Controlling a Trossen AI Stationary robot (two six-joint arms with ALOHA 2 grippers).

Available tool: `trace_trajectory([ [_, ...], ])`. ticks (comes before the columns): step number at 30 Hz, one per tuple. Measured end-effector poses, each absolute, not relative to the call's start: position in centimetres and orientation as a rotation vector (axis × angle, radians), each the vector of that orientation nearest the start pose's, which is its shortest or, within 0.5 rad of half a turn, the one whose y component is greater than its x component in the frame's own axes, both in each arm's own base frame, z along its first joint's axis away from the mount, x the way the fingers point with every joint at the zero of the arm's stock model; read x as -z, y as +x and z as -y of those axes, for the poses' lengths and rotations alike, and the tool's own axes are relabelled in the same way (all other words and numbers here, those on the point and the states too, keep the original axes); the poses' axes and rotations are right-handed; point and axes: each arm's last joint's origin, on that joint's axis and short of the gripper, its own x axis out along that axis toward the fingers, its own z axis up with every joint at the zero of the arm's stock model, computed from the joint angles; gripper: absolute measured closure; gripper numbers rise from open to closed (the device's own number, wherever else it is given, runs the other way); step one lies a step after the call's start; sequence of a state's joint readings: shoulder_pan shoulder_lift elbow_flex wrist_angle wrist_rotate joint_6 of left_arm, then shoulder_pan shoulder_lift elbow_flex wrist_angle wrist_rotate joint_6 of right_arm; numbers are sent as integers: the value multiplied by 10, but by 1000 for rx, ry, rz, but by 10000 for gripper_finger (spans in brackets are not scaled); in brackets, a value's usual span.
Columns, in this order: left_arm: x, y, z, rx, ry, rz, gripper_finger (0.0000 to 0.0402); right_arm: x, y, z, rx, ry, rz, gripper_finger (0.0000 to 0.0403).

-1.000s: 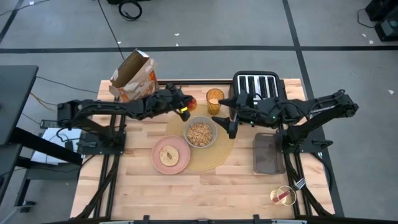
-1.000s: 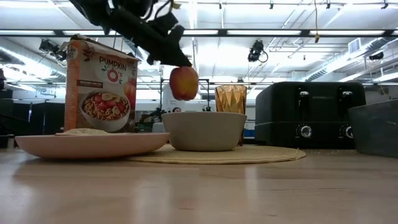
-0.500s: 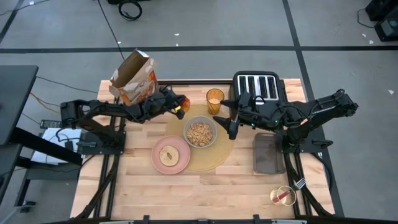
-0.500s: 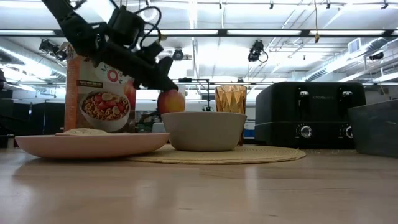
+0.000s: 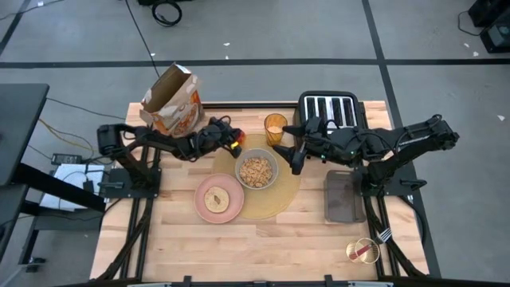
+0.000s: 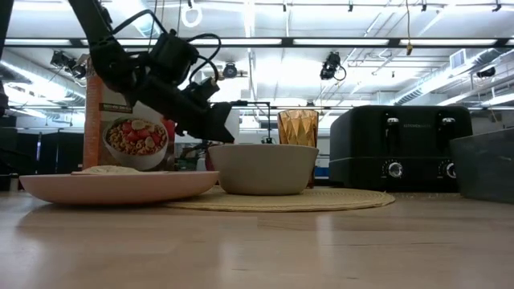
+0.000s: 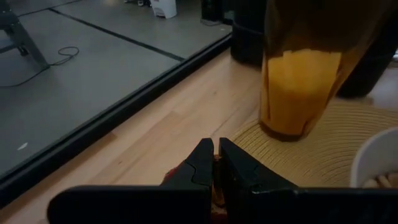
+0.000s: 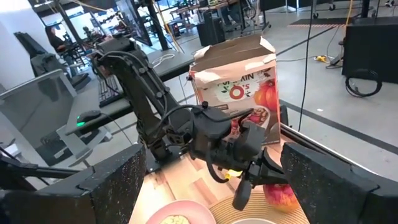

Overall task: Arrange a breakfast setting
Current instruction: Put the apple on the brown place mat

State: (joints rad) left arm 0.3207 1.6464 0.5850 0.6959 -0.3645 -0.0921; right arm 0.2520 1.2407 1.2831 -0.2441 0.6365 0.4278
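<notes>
Left claw (image 5: 232, 140) pressed almost together, fingers (image 7: 202, 163) pinching the apple (image 8: 281, 194) at its top, probably by the stem. Apple hanging right under the fingertips, low at the rim of the placemat (image 5: 279, 199). Cannot tell whether it already rests on the mat, with the grey bowl (image 5: 256, 169) blocking the level view.

Ease down slowly until the fruit bears its own weight, then spread the fingers only a little and lift straight up, so the stem slips free without tipping or rolling the apple.

Just ahead of the claw: the amber glass (image 5: 276, 127), filled and near enough to knock, so no forward sweep. Just beside the claw: the bowl, holding cereal; avoid nudging its wall. Behind the claw, the cereal box (image 5: 171, 100); withdraw above it, not through it. Farther off, left of the bowl: the pink plate (image 5: 219, 198).

Across the bowl, right claw (image 5: 296, 159) spread wide and holding nothing; leave it waiting there.
</notes>
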Motion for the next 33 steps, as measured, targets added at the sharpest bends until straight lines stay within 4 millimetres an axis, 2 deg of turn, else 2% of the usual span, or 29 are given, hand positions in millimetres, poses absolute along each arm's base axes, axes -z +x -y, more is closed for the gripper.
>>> trace_trajectory([
  [8,-144,281,-100,-694,-99,-397,383,-405,262,-50,416,359,-93,30],
  [21,-149,279,-96,-690,-9,-422,383,-405,262,-50,416,371,-91,30],
  [30,-145,280,-91,-673,-6,-470,383,-405,262,-50,417,382,-89,30],
  [33,-144,279,-92,-695,11,-482,371,-405,262,-50,410,383,-91,30],
])
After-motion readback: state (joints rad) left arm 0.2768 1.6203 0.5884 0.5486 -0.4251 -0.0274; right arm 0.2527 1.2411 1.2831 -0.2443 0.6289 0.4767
